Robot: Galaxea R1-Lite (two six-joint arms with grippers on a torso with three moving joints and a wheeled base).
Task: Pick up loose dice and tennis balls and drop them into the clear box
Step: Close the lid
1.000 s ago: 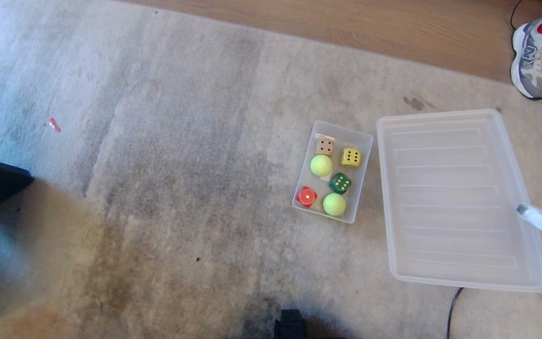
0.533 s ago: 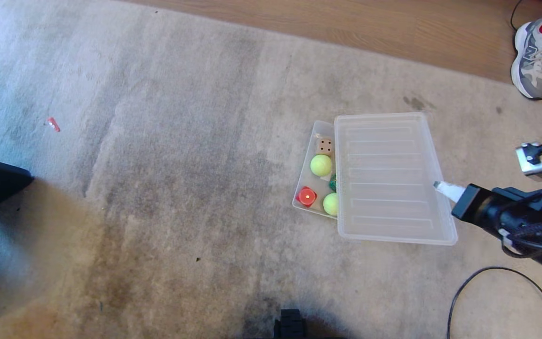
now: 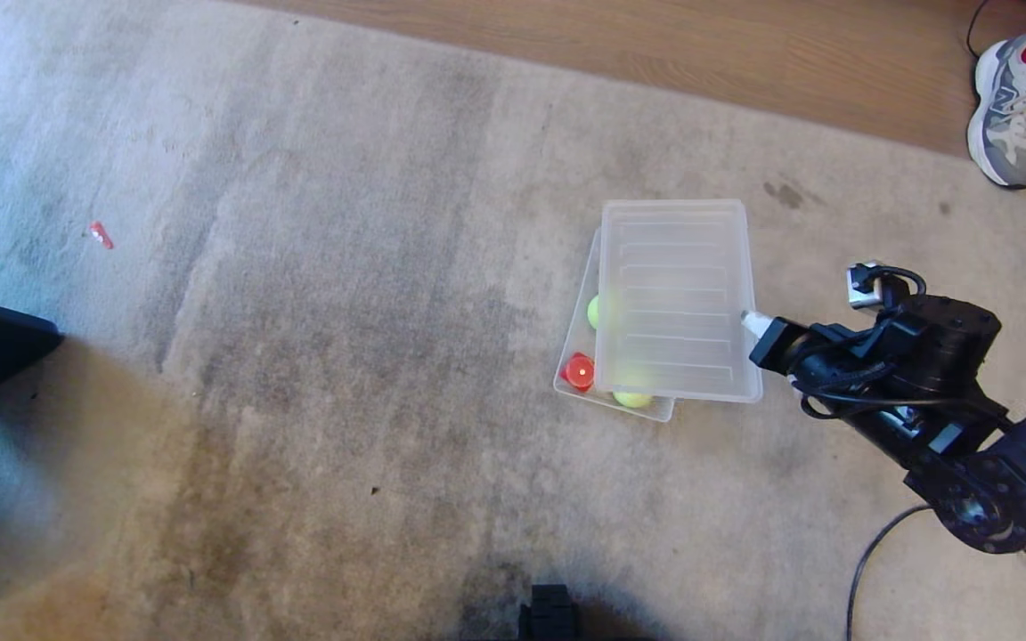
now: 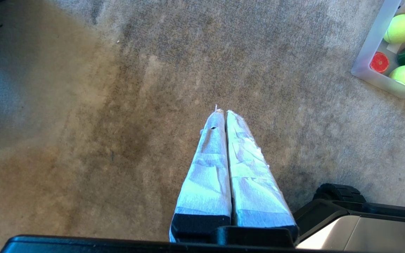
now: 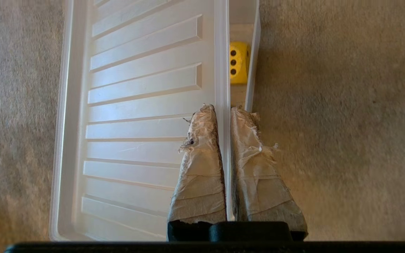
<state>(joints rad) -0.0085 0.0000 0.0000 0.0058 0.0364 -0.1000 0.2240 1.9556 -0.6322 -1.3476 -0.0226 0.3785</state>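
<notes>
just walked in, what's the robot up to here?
The right claw is shut on the rim of the ribbed lid and holds it over the clear box on the carpet, covering most of it. The dice and tennis balls are already in the box: a red die and parts of two balls show past the lid. The left claw is shut, empty, parked over bare carpet. A person's shoe is at the far right.
</notes>
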